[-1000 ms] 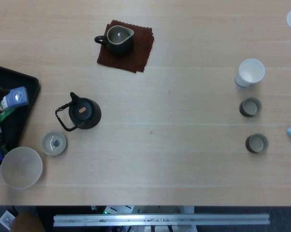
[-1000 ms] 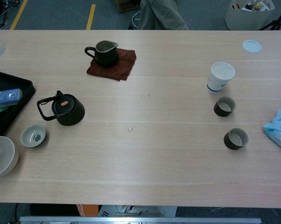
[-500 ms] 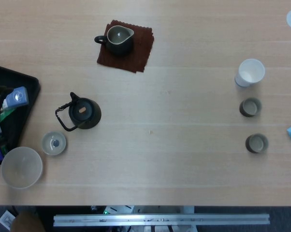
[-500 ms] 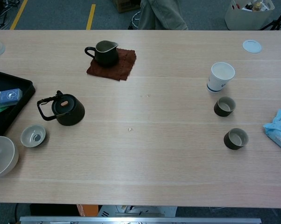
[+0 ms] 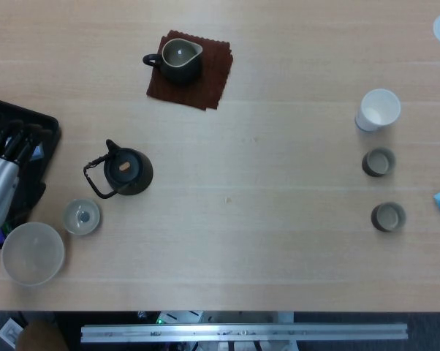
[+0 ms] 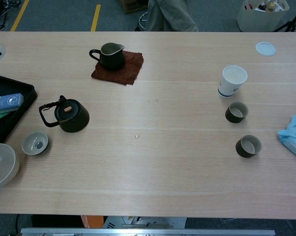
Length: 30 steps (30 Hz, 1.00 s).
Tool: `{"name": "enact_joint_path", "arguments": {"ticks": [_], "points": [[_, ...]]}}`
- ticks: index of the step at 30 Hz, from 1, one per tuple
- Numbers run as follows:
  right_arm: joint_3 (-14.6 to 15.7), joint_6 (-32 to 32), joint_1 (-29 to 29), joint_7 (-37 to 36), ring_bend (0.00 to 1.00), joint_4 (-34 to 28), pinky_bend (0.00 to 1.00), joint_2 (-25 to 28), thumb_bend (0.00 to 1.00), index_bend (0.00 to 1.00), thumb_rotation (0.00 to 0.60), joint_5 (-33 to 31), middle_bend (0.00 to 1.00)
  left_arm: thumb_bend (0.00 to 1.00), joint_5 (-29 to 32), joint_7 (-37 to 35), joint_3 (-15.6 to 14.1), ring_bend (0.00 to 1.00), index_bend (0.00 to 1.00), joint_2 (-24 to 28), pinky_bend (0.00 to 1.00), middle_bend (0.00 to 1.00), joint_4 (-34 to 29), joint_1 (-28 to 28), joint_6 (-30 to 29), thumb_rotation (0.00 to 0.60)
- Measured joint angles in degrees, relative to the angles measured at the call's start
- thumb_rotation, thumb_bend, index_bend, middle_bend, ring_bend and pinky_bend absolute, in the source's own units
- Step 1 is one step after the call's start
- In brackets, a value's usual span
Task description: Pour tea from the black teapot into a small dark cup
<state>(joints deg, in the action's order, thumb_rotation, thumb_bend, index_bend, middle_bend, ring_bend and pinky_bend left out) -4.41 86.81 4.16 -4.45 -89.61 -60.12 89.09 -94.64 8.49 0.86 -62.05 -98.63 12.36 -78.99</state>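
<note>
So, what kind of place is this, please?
Probably a lab or workshop set up for tea serving: a long wooden table with a black teapot, yellow floor tape and a storage bin behind it.

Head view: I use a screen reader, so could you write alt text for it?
A black teapot stands untouched left of centre on a wooden table, far from two small dark cups at the right. The robot's left hand enters over a black tray at the left edge.
</note>
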Motion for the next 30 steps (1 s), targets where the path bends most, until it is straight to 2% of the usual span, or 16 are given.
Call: {"name": "enact_joint_path", "arguments": {"ticks": [8,15,30], "points": [[-1.88,-0.76,1.67,1.07,0.1,-2.24,0.15,1.92,0.06,0.18,0.6,-1.03,0.23,0.29,-2.96,-1.35,-1.14,0.16,0.17,-0.49,0.09,0.2,1.89,4.24,6.04,0.6],[-2.03,-1.84,2.5,1.86,0.1,-3.01,0.15,2.08,0.06,0.18,0.6,-1.53,0.23,0.29,-4.3,-2.52,-2.48,0.14,0.1,-3.88,0.09,0.16,4.64,7.67,10.97,0.6],[-1.5,-2.25,2.36,1.44,0.1,-2.17,0.15,1.47,0.06,0.18,0.6,-2.49,0.23,0.29,-1.01,-0.72,-3.32,0.08,0.0,-9.98,0.09,0.07,7.81,10.61,16.14,0.6]]}}
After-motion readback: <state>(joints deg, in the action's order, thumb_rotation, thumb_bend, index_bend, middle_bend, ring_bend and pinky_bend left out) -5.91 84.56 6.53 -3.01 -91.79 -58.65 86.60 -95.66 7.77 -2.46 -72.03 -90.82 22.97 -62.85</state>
